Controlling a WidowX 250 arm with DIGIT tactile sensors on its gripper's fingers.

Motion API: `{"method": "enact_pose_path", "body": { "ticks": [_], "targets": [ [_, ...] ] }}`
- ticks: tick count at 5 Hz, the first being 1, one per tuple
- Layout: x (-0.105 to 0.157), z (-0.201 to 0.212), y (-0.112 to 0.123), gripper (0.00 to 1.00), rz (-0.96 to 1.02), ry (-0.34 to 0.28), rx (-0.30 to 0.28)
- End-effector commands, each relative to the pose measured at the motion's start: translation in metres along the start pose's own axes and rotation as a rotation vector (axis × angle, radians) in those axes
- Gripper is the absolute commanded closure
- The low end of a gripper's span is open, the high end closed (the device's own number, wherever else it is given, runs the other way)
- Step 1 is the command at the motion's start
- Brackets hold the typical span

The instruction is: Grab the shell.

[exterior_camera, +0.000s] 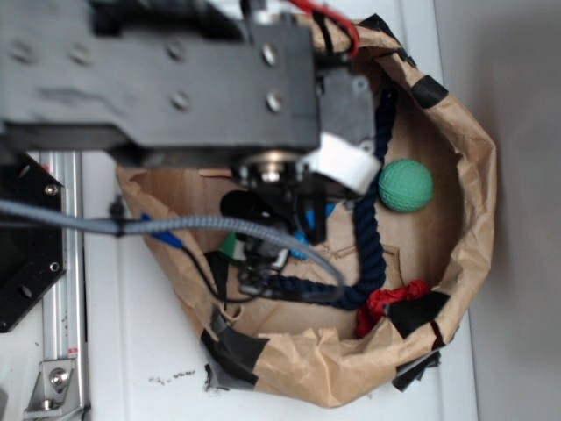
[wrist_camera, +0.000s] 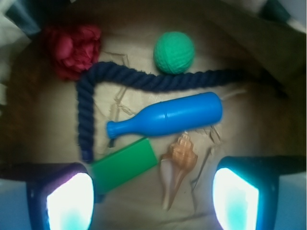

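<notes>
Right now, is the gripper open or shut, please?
Open: in the wrist view the gripper's fingers stand wide apart, the shell untouched between them.

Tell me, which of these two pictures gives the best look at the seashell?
The wrist view. There the shell lies in full sight, beside the green block and below the blue bottle. In the exterior view the robot's arm covers that spot, so no shell shows.

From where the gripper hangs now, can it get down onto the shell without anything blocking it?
Probably yes. In the wrist view the shell lies uncovered between the open jaws of the gripper; the green block sits close on one side, the blue bottle just beyond.
</notes>
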State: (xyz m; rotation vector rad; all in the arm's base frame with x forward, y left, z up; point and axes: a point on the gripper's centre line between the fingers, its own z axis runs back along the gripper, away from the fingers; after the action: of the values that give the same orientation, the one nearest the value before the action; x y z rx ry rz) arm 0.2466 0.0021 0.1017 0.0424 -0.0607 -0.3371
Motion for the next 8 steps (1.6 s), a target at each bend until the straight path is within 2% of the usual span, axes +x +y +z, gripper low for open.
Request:
{"method": "enact_pose_path", "body": {
  "ticks": [1,2,3,4,5,6,7,8],
  "targets": [
    [-0.033,-0.033,0.022,0.00,-0.111,-0.018,0.030],
    [-0.028,-0.039,0.029,0.00,-0.181,-0.015,0.051],
    [-0.017,-0.046,0.024,0.00,-0.202,-0.015,0.079],
    [-0.002,-0.074,0.005,0.00,-0.274,0.037,0.076],
    [0.002,-0.082,-0.007,0.00,-0.285,0.033,0.090],
    [0.007,-0.080,-0.007,0.00,-0.256,0.024,0.073],
    [0.009,-0.079,-0.007,0.00,-0.203,0.034,0.029],
    [0.008,-0.080,-0.014,0.00,-0.156,0.049,0.021]
  ]
}}
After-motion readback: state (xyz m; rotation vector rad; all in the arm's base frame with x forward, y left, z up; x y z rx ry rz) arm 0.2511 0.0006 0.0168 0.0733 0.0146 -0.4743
